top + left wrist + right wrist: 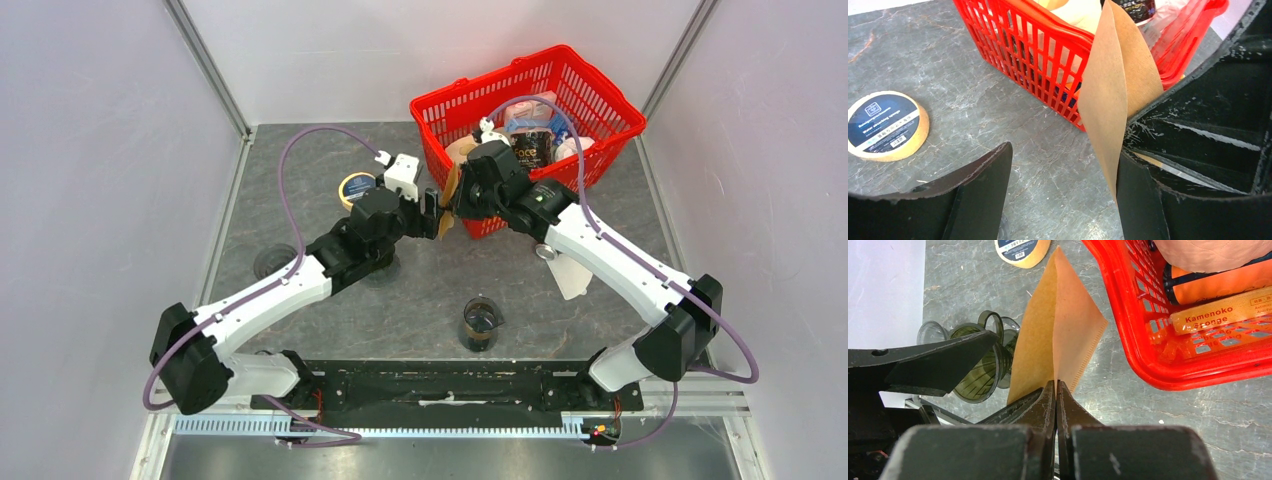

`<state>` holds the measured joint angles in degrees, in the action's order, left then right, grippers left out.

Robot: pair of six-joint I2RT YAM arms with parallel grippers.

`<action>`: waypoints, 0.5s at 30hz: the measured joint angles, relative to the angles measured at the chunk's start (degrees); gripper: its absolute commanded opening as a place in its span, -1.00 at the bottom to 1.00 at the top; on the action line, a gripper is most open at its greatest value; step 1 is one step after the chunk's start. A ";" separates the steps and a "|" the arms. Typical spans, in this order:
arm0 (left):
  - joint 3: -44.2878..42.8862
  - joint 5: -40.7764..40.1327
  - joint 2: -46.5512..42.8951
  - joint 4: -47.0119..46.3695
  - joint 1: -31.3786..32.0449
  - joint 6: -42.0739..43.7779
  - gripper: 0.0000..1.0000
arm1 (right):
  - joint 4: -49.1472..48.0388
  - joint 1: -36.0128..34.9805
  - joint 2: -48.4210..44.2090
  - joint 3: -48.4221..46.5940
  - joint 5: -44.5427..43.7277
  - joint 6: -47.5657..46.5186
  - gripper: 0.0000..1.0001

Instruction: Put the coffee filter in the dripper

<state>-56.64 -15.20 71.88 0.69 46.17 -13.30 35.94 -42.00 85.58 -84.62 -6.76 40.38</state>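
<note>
Right now the right gripper [1056,386] is pinching the brown coffee filter [1060,325] by its lower seam, jaws clenched tight on the paper. It is holding the filter upright in the air, past the middle of the table [440,290] toward the far edge. The filter is fanning open upward, just beside the near left corner of the red basket [560,58], which is sitting in the far right corner. The left gripper [1064,155] is facing it with jaws spread wide, gripping nothing. The filter is standing between them, close against one finger, though I cannot tell whether the two are touching. The dark translucent dripper [979,372] is sitting on the tabletop under the left gripper, apart from the filter. A tape roll [885,125] is lying flat toward the far edge, left of the basket. A glass [480,324] is standing near the middle of the near edge.
</note>
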 measured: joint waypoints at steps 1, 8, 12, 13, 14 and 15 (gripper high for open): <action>-0.11 -0.79 0.37 0.00 0.20 -0.13 0.51 | -0.02 0.00 0.00 0.07 0.00 -0.20 -1.00; -1.75 -5.31 2.86 -0.57 1.38 -0.52 0.47 | 0.07 -0.04 0.00 0.20 0.50 -1.81 -1.00; -2.19 -6.36 3.65 -0.85 1.75 -0.98 0.45 | 0.11 -0.07 0.00 0.20 0.52 -2.89 -1.00; -2.29 -6.78 3.85 -0.85 1.84 -1.18 0.44 | 0.11 -0.09 0.00 0.20 0.55 -3.17 -1.00; -2.45 -6.99 4.00 -0.85 1.90 -1.33 0.44 | 0.11 -0.15 0.00 0.20 0.55 -3.50 -1.00; -2.58 -7.21 4.17 -0.92 1.92 -1.46 0.43 | 0.11 -0.22 0.00 0.20 0.59 -3.89 -1.00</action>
<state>-59.22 -22.41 76.05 -0.23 48.10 -14.76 36.05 -42.22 85.58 -84.42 -6.17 36.49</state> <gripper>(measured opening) 0.725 0.007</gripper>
